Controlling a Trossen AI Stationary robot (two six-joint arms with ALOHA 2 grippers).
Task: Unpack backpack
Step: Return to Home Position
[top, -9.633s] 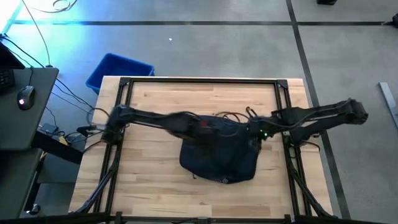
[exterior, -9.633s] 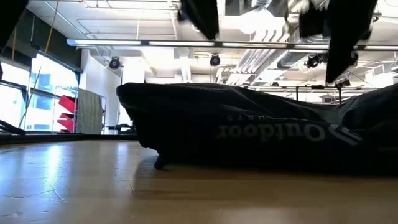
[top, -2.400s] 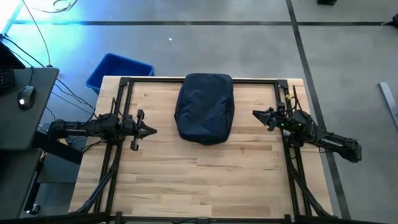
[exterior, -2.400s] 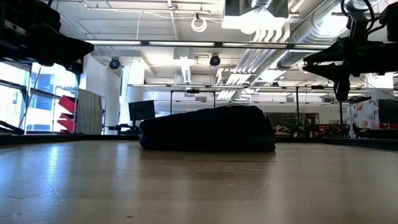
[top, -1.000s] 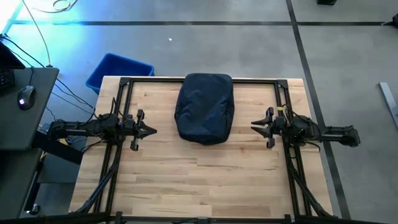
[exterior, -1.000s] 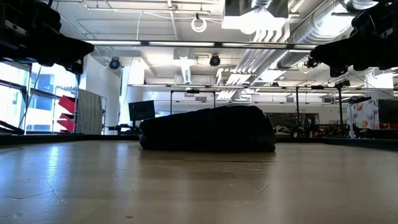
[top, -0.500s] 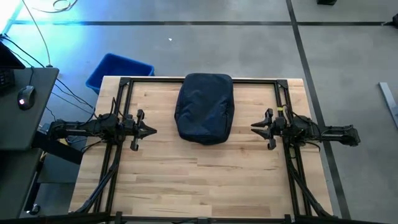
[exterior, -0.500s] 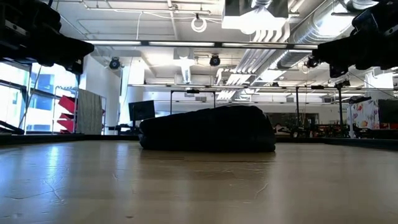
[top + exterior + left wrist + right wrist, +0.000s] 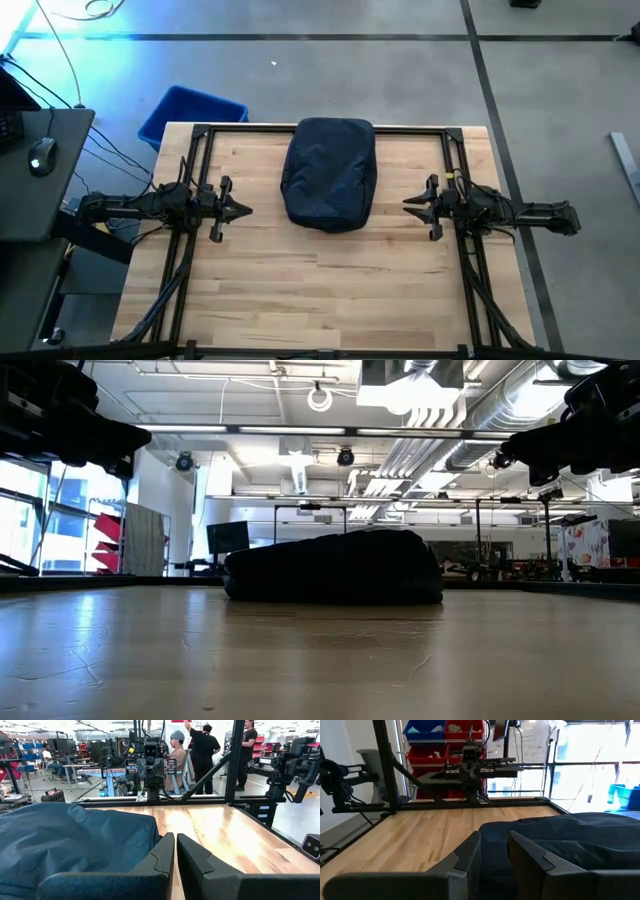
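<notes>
Two pairs of jaws are mine, and both hang above the light wooden table (image 9: pixel 330 290) with nothing in them. My left gripper (image 9: pixel 240 210) hovers over one side of the boards. Its jaws are pressed all but together, with only a thin slit between them. My right gripper (image 9: pixel 408 204) hovers over the opposite side, its jaws a little apart around empty air. The two pairs point at each other across the table, tips well apart.

The large dark navy soft fabric backpack (image 9: pixel 329 172) lies flat on the table in the space between my two sets of jaws. It is ahead of each pair but shifted toward the far edge, so neither pair points straight into it, and it touches neither gripper. Its rounded end is the one nearer the line between my jaws. Its squarer end lies by the far rail of the black metal frame (image 9: pixel 420 130). The fabric bulges in soft folds. From table height it reads as a low dark mound resting on the boards.

Straight ahead of my left jaws, past the backpack's flank, my right arm faces me from the table's other side. Beyond it several people (image 9: pixel 205 750) stand and sit in the workshop. Ahead of my right jaws my left arm faces back, with red and blue shelf bins (image 9: pixel 445 740) behind it. A bright blue plastic bin (image 9: pixel 190 112) sits on the floor behind my left jaws, off the table's far corner.
</notes>
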